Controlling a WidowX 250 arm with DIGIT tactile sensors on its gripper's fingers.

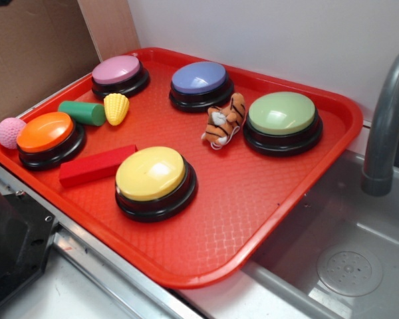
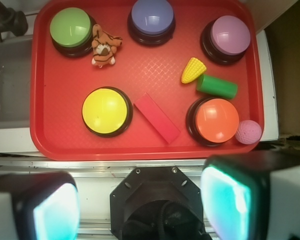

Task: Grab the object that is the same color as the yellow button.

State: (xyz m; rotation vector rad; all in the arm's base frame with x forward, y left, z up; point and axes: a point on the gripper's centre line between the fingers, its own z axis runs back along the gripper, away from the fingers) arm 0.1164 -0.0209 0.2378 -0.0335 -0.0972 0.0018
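**Corn cob untouched on tray, gripper high above w/ fingers spread**

Red tray [image 1: 299,219] sits on counter beside a sink [image 1: 346,266], grey faucet [image 1: 386,126] at the right in exterior view. Five dome buttons on black bases on it: yellow button [image 1: 151,174] near front edge, orange button [image 1: 46,133] at left, pink button [image 1: 117,70] and purple button [image 1: 199,78] along the back, pale green button [image 1: 282,114] at right.

Toy corn cob [image 1: 116,108], yellow, tapered, bumpy kernel rows, lies between pink and orange buttons, tip pointing toward tray front. It's touching or just beside the green cylinder [image 1: 82,112] on its left; can't tell which from exterior, wrist view shows them just about in contact. Corn is well apart from yellow button, w/ red rectangular block [image 1: 96,165] lying between the two, near the orange button.

Small tiger plush [image 1: 224,122] lies between purple and green buttons. Pink knit ball [image 1: 10,132] sits at tray's left corner rim, against orange button.

Gripper [image 2: 140,202] seen only in wrist cam: two fingers [image 2: 225,200] wide apart at bottom of frame, nothing between them, looking down over the tray's near edge. Nothing held; corn is far up-frame from it.
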